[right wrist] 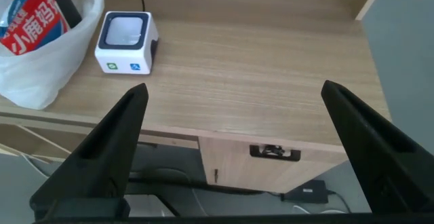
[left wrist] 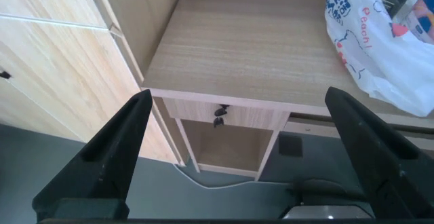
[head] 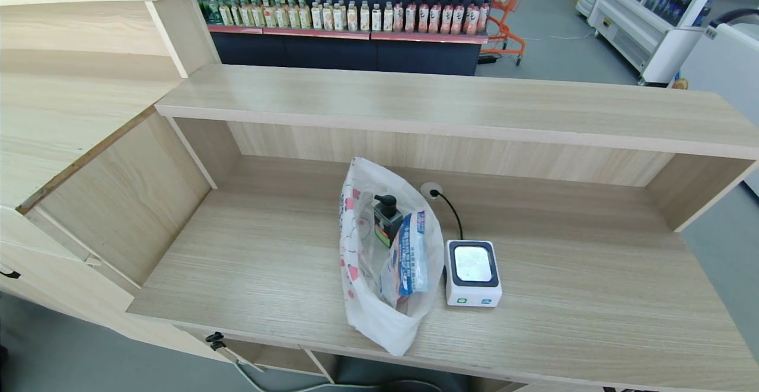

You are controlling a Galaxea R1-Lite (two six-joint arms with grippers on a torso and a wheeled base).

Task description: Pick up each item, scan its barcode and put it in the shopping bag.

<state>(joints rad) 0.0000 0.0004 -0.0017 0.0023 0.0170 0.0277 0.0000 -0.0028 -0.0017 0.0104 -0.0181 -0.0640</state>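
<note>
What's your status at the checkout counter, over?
Open and empty: left gripper, right gripper. In the shopping bag: pump bottle, blue packet. To its right, the scanner; nothing in the way.

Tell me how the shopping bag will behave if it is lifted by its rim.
Likely floppy: the shopping bag is thin, crumpled film that slumps on the counter. Probably bottom-heavy, since a pump bottle and a blue packet sit inside. Pushed, it would likely deform rather than slide.
</note>
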